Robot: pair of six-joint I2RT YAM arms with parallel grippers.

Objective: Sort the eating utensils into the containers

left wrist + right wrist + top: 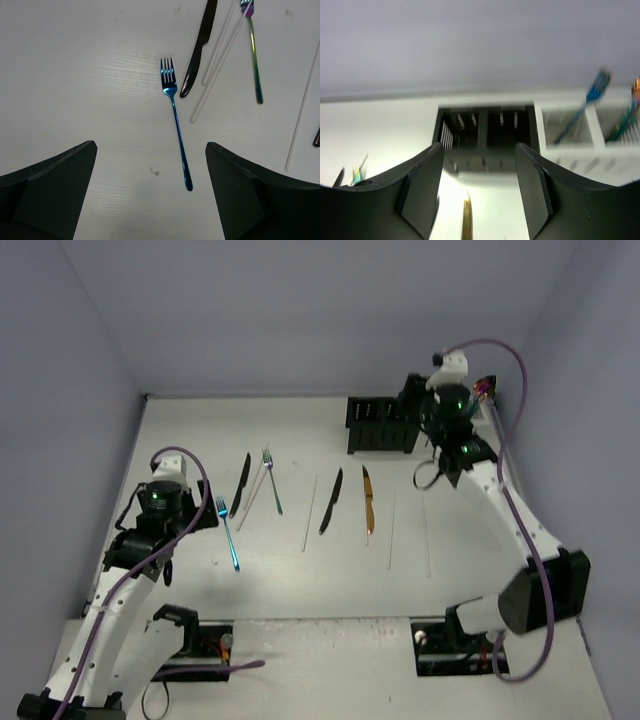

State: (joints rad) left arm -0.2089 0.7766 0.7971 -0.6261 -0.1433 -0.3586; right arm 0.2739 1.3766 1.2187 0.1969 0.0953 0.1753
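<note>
Left gripper (150, 146) hangs above the white table (75, 75) with its two dark fingers spread wide and nothing between them. Directly beneath the gap lies a slim, glossy blue metal fork (175, 115), flat on the table, its four tines pointing away from the gripper and its rounded handle end nearest it. Beyond the fork and a little to the gripper's right, a slender black knife (197, 50) lies just beside the tines. Next to that knife lie a pair of thin white chopsticks (220, 65) that run close together, and further right an iridescent fork (255, 60) with a green-to-purple sheen. All lie flat and apart from the blue fork.

Right gripper (477, 150) is held high and tilted forward, its fingers partly apart with nothing clamped. Straight ahead of it, seen through the gap, stands the black perforated caddy (485, 130) with two compartments. To the gripper's right and touching that caddy stands the white perforated caddy (570, 150), also split in two. A second blue fork (582, 110) leans tines-up in its nearer compartment, and an iridescent utensil (625, 127), too blurred to identify, leans in the other. Just below the right gripper's gap, the tip of a gold knife (466, 220) lies on the table.
</note>
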